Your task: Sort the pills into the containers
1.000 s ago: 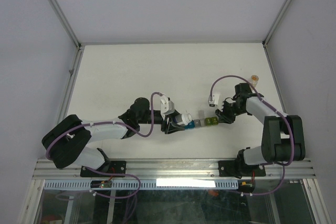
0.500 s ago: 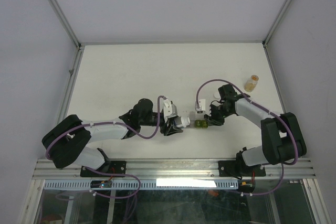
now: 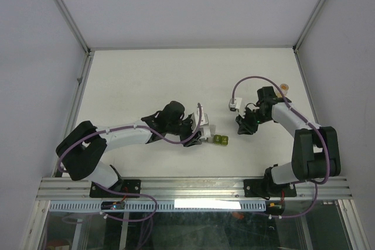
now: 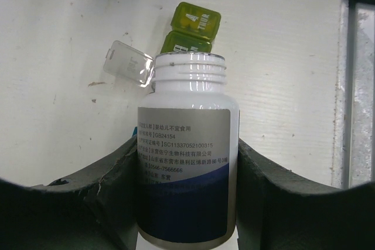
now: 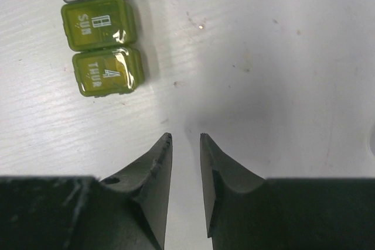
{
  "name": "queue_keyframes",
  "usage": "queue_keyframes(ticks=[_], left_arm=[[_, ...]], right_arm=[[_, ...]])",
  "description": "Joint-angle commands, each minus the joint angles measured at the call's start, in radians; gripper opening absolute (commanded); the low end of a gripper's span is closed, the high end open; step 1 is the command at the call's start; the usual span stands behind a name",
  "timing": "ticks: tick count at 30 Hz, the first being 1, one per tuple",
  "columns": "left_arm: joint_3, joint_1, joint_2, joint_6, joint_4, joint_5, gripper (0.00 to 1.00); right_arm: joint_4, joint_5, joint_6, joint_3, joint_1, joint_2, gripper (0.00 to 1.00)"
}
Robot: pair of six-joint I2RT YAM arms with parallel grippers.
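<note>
Starting on the left, our left gripper (image 3: 194, 136) is clamped on the white bottle (image 4: 188, 162) around its labelled body. The cap is off and the threaded neck shows. From the left wrist view the mouth points toward the containers (image 5: 102, 48), and it sits just short of them.

The strip lies on the table (image 3: 146, 80) between our two arms, toward the front. We can read the yellow-green cells marked SUN and THUR, both with lids down. At the bottle end a clear lid (image 4: 126, 64) stands flipped open. The cell under it is hidden behind the bottle neck, and we see no pills anywhere.

Further right, our right gripper (image 5: 184, 141) hangs low over bare table near the strip. Its fingers are nearly together with only a slim gap, and there is nothing in it.

Far right, a small amber bottle (image 3: 285, 86) peeks out from behind the right arm.

We judge this to be the pouring step, with the bottle lined up on the open cell. The next move calls for a slow tilt with the mouth right over that cell. Our right arm may need to steady the strip so it doesn't skid.
</note>
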Motion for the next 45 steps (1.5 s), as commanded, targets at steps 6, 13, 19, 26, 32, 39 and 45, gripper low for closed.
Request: queue_keyframes(ticks=[6, 13, 19, 26, 32, 39, 45], left_arm=[[0.140, -0.014, 0.075, 0.121, -0.211, -0.030, 0.00], [0.239, -0.039, 0.128, 0.139, -0.322, -0.067, 0.00], [0.294, -0.058, 0.158, 0.152, -0.400, -0.118, 0.00], [0.362, -0.072, 0.197, 0.165, -0.473, -0.150, 0.00], [0.382, -0.075, 0.214, 0.179, -0.498, -0.160, 0.00], [0.413, -0.079, 0.225, 0.185, -0.532, -0.176, 0.00], [0.450, -0.088, 0.245, 0.183, -0.578, -0.196, 0.00]], right_arm=[[-0.049, -0.099, 0.015, 0.041, -0.078, -0.039, 0.29], [-0.088, -0.109, 0.047, 0.079, -0.121, 0.011, 0.30], [-0.091, -0.118, 0.048, 0.078, -0.133, 0.002, 0.30], [-0.099, -0.124, 0.047, 0.080, -0.137, 0.005, 0.30], [-0.102, -0.128, 0.042, 0.078, -0.139, 0.004, 0.30], [-0.109, -0.132, 0.037, 0.080, -0.139, 0.006, 0.30], [-0.114, -0.133, 0.036, 0.082, -0.139, 0.007, 0.30]])
